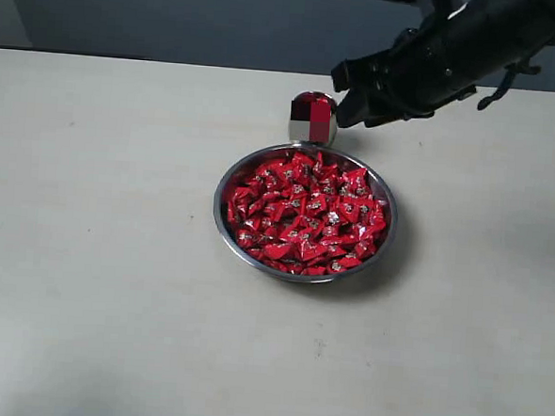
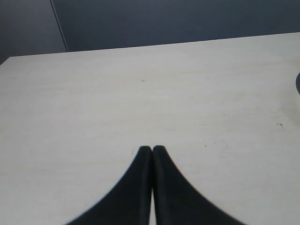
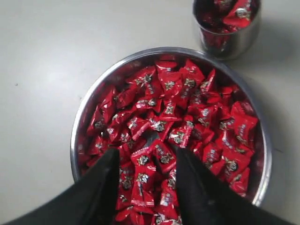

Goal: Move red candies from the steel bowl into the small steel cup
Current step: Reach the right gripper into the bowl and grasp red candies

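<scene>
Right gripper (image 3: pixel 146 153) released, empty, not touching red candies (image 3: pixel 187 117) in steel bowl (image 3: pixel 74 140). Small steel cup (image 3: pixel 232 42) just beside bowl, candies inside. Left gripper (image 2: pixel 151 150) clenched, empty, over bench (image 2: pixel 140 84).

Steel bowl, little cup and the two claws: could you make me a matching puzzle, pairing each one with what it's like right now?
Things:
1. steel bowl
2. small steel cup
3. left claw
4. right claw

States:
A. shut, over bare table
B. open, gripping nothing, up in the air near the cup
C. wide and shallow, filled across with red candies
D. upright beside the bowl's rim, some candies inside

Pairs: 1-C, 2-D, 3-A, 4-B
</scene>
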You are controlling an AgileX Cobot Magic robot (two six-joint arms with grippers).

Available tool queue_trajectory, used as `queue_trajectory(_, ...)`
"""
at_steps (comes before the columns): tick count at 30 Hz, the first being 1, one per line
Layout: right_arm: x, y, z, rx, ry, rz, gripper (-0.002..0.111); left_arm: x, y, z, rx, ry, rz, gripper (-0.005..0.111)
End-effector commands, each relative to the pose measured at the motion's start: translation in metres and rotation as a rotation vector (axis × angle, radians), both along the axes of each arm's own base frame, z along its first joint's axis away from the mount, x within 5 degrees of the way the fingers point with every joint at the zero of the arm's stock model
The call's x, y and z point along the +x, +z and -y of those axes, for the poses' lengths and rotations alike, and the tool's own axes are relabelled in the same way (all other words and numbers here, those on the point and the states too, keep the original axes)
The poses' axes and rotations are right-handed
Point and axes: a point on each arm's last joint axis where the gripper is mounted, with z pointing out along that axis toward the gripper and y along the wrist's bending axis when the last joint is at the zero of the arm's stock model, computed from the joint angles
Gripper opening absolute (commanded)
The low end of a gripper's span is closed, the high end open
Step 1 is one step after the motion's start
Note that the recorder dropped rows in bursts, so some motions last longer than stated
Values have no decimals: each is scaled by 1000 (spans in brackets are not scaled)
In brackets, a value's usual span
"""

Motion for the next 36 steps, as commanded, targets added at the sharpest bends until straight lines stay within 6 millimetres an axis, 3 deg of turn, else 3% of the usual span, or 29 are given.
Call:
queue_trajectory(1,-6,-14,-26,-25,69,50,39,0,4,0,2,3,25,0)
queue_trajectory(11,-20,-80,-50,-190,234,-153,39,0,4,0,2,3,25,0)
queue_trajectory(18,-30,-96,-62,-215,278,-210,57,0,4,0,2,3,25,0)
queue_trajectory(27,-35,-114,-73,-239,300,-228,57,0,4,0,2,3,25,0)
queue_trajectory(29,-33,-118,-73,-249,281,-223,53,0,4,0,2,3,25,0)
queue_trajectory(36,-31,-131,-71,-291,266,-233,23,0,4,0,2,3,25,0)
